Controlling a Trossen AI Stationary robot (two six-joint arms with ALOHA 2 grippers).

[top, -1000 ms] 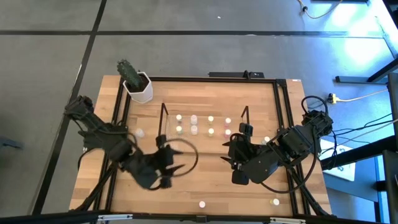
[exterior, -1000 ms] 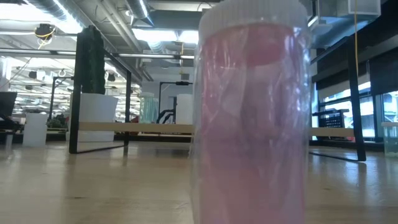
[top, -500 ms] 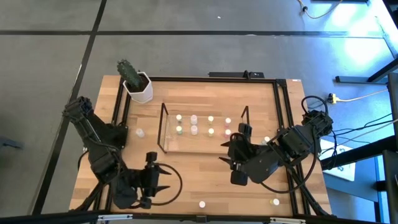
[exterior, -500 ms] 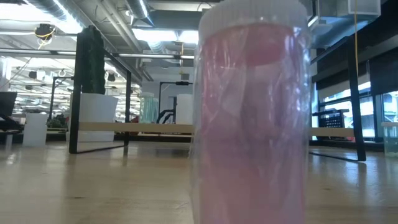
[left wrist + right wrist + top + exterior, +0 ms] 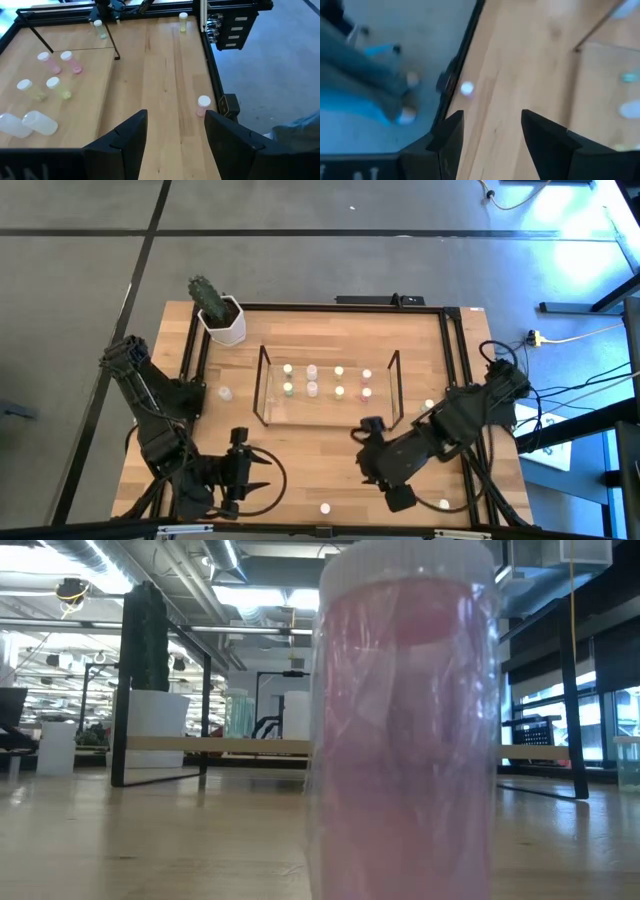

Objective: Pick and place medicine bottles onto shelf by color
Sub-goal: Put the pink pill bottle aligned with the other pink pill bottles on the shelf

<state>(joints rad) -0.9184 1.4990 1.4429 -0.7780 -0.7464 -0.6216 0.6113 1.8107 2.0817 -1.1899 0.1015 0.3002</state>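
Presently: both claws empty, eight bottles on the shelf

Overhead, the shelf [image 5: 325, 385] sits at mid-table, its dark wire ends upright. Eight small bottles stand on it in two rows of four, tints running green, white, yellowish, pink; the pink pair [image 5: 366, 383] is at the shelf's right end.

Loose bottles remain on the table [image 5: 330, 330]: one to the left of the shelf [image 5: 225, 393], one to its right [image 5: 429, 405], one at the near edge near the middle [image 5: 325, 507], and one at the near right [image 5: 443, 504]. A pink bottle [image 5: 405, 720] stands right against the table-level camera, filling about a third of that view.

The left gripper [image 5: 262, 472] is near the front left of the table, well apart from the shelf, fingers parted and holding nothing. The right gripper [image 5: 362, 448] is in front of the shelf's right end, fingers likewise parted and empty.

A cactus in a white pot [image 5: 222, 317] occupies the far left corner.
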